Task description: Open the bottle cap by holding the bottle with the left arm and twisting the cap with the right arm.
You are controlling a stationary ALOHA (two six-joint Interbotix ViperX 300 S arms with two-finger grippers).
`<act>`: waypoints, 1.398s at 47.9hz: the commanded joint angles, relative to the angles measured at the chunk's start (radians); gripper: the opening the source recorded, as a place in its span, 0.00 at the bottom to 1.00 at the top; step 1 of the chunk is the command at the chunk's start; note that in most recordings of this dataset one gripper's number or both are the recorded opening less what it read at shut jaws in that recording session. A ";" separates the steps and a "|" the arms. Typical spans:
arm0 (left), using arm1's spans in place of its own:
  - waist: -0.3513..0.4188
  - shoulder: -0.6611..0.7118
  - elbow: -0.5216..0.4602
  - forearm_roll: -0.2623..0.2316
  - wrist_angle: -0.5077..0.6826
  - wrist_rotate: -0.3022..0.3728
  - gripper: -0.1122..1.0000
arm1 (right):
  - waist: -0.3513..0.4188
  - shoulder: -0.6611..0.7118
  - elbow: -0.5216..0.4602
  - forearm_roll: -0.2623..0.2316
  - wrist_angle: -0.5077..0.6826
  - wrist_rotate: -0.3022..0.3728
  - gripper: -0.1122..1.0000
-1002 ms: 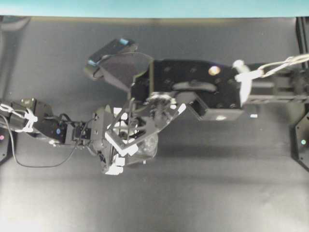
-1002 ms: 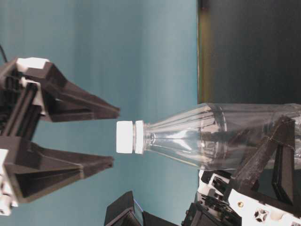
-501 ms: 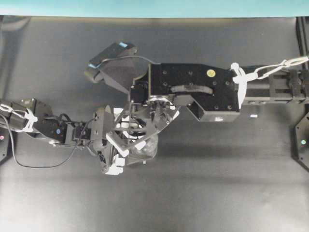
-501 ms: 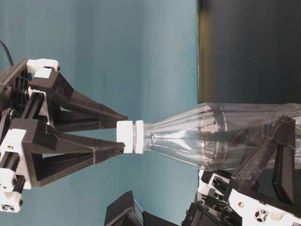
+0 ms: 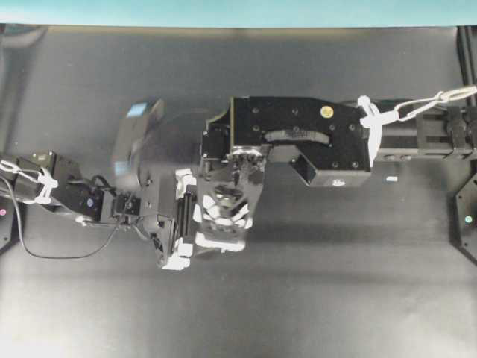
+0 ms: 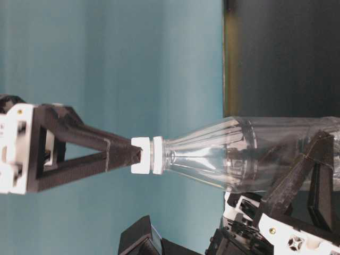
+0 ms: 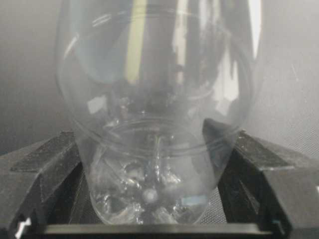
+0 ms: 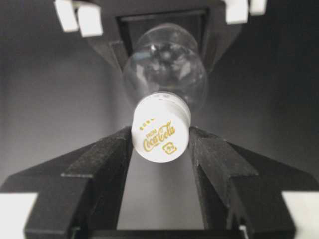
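Note:
The clear bottle (image 6: 249,154) stands on the table, and its white bottle cap (image 6: 142,155) points at my right gripper (image 6: 135,155). In the right wrist view the cap (image 8: 160,130) sits pinched between both black fingers of the right gripper (image 8: 162,137), which is shut on it. The left gripper (image 7: 157,149) is shut on the round base of the bottle (image 7: 154,74), one finger on each side. From overhead, the right gripper (image 5: 223,216) covers most of the bottle, with the left gripper (image 5: 175,231) right beside it. The left arm (image 5: 67,195) comes in from the left and the right arm (image 5: 298,142) from the right.
A tiny white scrap (image 5: 391,179) lies on the black table (image 5: 335,298) below the right arm. A teal wall (image 5: 223,11) runs along the far edge. The right wrist's camera housing (image 5: 134,138) is blurred, above the left arm.
The right gripper came down a little, closed on the cap and rolled about its wrist, swinging its camera housing down to the left. The left gripper and bottle have stayed put.

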 commanded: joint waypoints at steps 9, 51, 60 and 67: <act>0.002 0.002 -0.009 0.003 0.005 -0.005 0.83 | 0.041 -0.002 0.000 -0.003 -0.035 -0.368 0.42; -0.005 0.008 -0.028 0.003 0.038 -0.005 0.83 | 0.035 -0.035 0.003 -0.005 -0.028 -0.255 0.59; -0.005 0.008 -0.026 0.003 0.038 -0.005 0.83 | 0.035 -0.066 -0.002 -0.003 -0.025 -0.192 0.86; -0.006 0.008 -0.023 0.003 0.038 -0.005 0.83 | 0.035 -0.115 -0.009 -0.003 -0.023 -0.075 0.85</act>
